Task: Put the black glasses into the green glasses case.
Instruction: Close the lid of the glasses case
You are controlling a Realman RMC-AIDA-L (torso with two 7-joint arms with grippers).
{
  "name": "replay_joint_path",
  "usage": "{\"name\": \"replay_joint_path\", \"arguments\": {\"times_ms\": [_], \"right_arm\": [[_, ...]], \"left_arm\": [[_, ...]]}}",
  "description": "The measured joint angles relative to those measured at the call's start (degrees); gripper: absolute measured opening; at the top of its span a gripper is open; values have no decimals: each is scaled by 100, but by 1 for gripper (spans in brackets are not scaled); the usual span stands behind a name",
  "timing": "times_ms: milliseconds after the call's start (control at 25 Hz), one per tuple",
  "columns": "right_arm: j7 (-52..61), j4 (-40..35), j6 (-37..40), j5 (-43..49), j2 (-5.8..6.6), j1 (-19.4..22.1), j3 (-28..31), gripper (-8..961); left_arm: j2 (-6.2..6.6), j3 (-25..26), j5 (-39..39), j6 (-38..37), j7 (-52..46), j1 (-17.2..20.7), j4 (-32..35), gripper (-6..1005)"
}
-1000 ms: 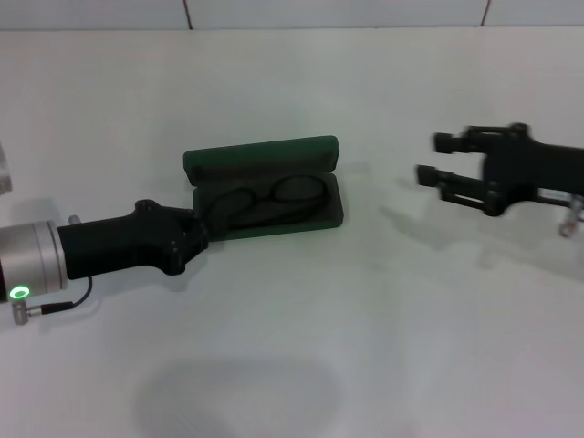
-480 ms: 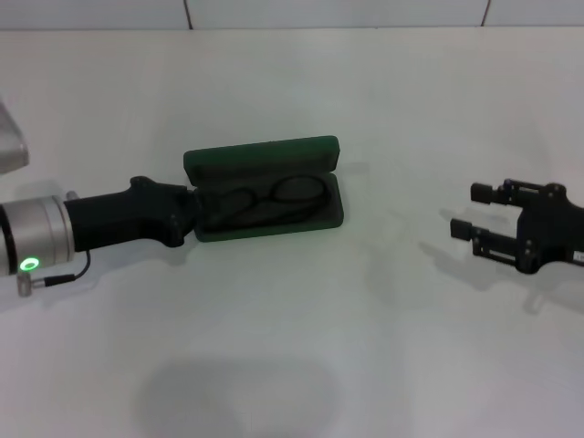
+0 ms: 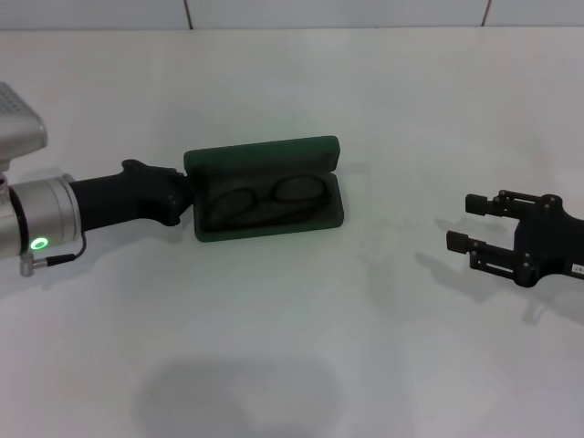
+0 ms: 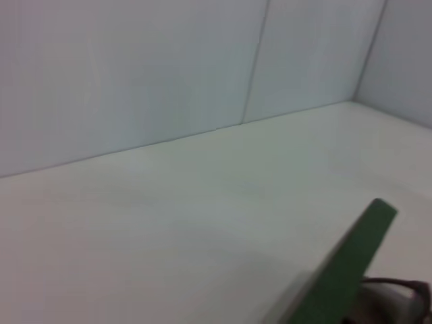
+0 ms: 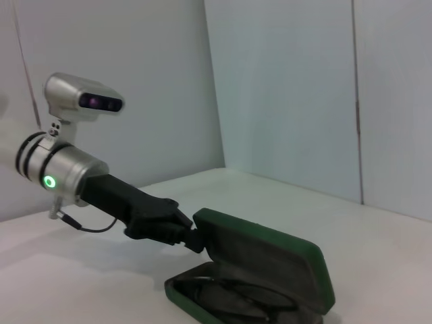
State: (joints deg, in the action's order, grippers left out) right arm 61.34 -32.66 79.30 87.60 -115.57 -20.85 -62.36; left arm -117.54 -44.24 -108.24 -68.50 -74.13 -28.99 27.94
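Since the earlier frame, the left gripper [image 3: 182,196] has drawn back from inside the green glasses case [image 3: 265,188] to its left end; its fingers are closed. It sits just beside, possibly touching, the case end. The right gripper [image 3: 467,224], fingers spread wide and empty, has retreated well clear along the worktop [image 3: 292,347]. The black glasses [image 3: 265,199] lie in the tray, lid raised. Risk: a left gripper still in contact may drag or tip the case on withdrawal.
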Motion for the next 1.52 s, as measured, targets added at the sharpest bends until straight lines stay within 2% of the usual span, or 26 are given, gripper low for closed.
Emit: {"name": "replay_joint_path", "arguments": {"times_ms": [480,720,880,920,960,1080,1120,1160,1240,1320,1400,1520], "right_arm": [[-7,6,112,19,0,-2,-45,576],[-9,6,145,5,0,0,-23,575],[-9,10,148,9,5,17,-4,575],[-9,11,148,8,13,30,-4,575],[-9,11,148,8,13,30,-4,575],[-9,13,140,5,17,37,-4,575],[-9,14,113,3,18,42,-2,575],[-9,14,113,3,18,42,-2,576],[-9,14,99,2,22,45,2,576],[-9,14,93,2,27,46,32,576],[-9,15,62,5,26,46,65,574],[-9,38,8,7,23,47,80,569]], "left_arm": [[-21,39,69,667,84,-254,54,0],[-58,39,143,745,59,-299,48,0],[-14,34,146,347,-514,-226,79,0],[61,24,142,-110,-1093,-157,159,0],[61,24,142,-110,-1093,-157,159,0],[94,5,125,-703,-1997,21,517,0],[39,-31,80,-958,-2422,109,896,0],[39,-31,80,-958,-2422,109,896,0],[-68,-98,9,-1075,-2871,164,1375,0],[-195,-157,-61,-1013,-3388,188,1877,0],[-271,-329,-44,-783,-3770,199,2268,0],[-286,-1282,99,284,-4496,224,2686,0]]}}
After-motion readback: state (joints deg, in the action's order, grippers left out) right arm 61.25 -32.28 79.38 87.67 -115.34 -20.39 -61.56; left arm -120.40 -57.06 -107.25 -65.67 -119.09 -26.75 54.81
